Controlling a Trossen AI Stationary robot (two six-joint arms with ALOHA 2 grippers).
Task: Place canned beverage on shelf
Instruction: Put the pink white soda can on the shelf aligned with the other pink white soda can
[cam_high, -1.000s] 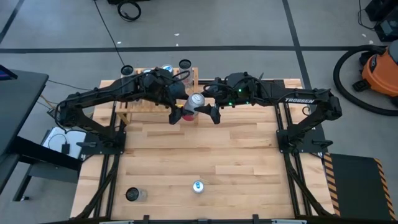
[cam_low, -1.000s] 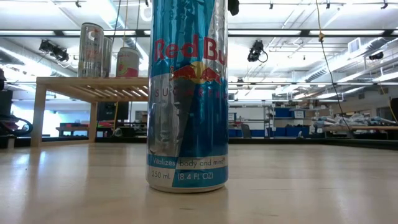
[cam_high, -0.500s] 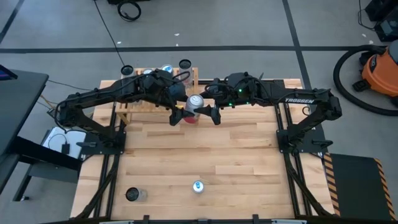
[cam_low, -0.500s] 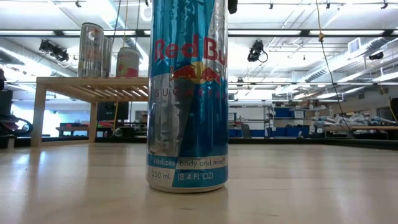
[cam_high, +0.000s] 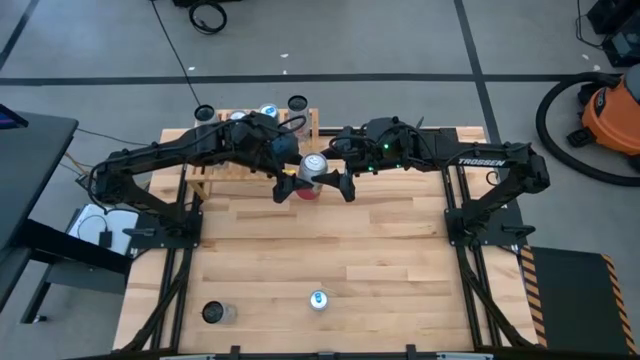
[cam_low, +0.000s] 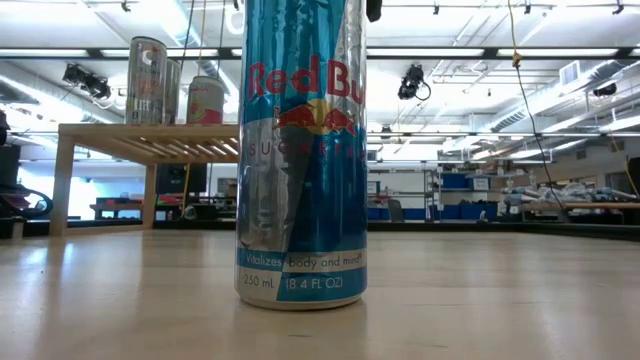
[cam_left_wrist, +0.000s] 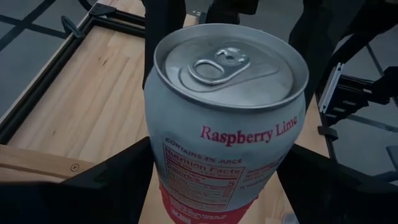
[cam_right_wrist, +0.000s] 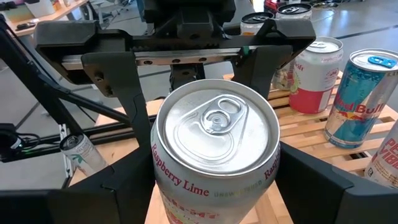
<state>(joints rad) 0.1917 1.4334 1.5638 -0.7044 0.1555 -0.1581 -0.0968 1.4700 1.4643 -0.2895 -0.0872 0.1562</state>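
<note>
The table (cam_high: 330, 250) is carrying the shelf (cam_high: 225, 160) at its far left; the Raspberry Lime can (cam_high: 314, 167) is hanging just beside it, both the left end effector (cam_high: 292, 180) and right end effector (cam_high: 335, 178) seemingly closing on it; one should be releasing first; the right wrist view is showing shelved cans (cam_right_wrist: 317, 74).

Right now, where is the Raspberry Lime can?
In the high view the Raspberry Lime can sits between the left gripper and right gripper, near the table's far edge, just right of the shelf.
</note>
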